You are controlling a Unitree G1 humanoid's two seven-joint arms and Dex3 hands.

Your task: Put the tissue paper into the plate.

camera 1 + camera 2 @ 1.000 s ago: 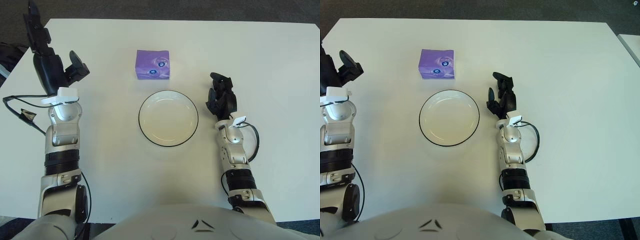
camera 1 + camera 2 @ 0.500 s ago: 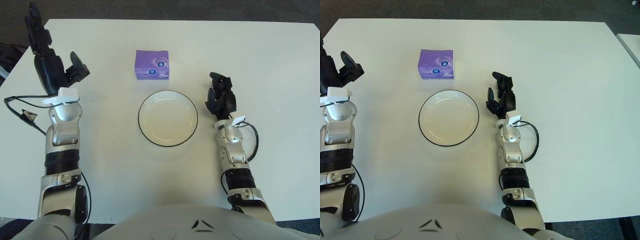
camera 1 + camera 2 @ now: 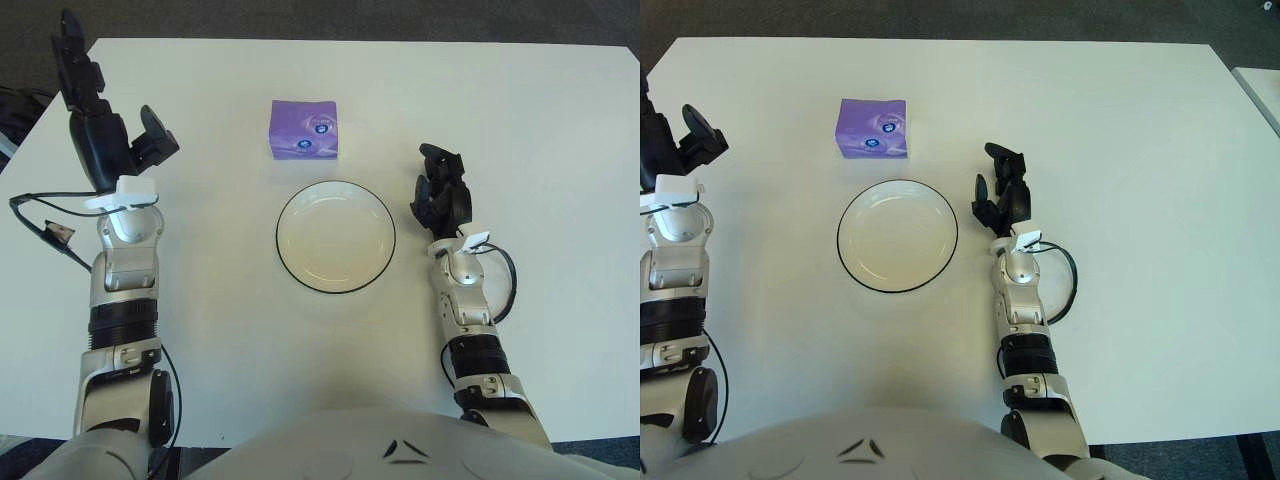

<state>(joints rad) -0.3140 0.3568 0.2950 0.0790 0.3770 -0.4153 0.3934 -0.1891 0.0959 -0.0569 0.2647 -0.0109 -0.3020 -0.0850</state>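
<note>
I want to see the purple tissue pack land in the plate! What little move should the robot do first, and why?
Probably reach the left robot hand toward the purple tissue pack. The pack sits untouched on the table, just beyond the empty plate. Both hands hold nothing; the left one is raised with fingers spread, while the right robot hand rests beside the plate.

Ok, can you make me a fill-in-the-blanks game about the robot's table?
1. The tissue pack is the colour ____.
2. The plate holds ____.
3. The tissue pack lies on the ____ side of the plate from the robot.
4. The right hand rests beside the plate; the left hand holds ____.

Missing words: purple; nothing; far; nothing
</note>
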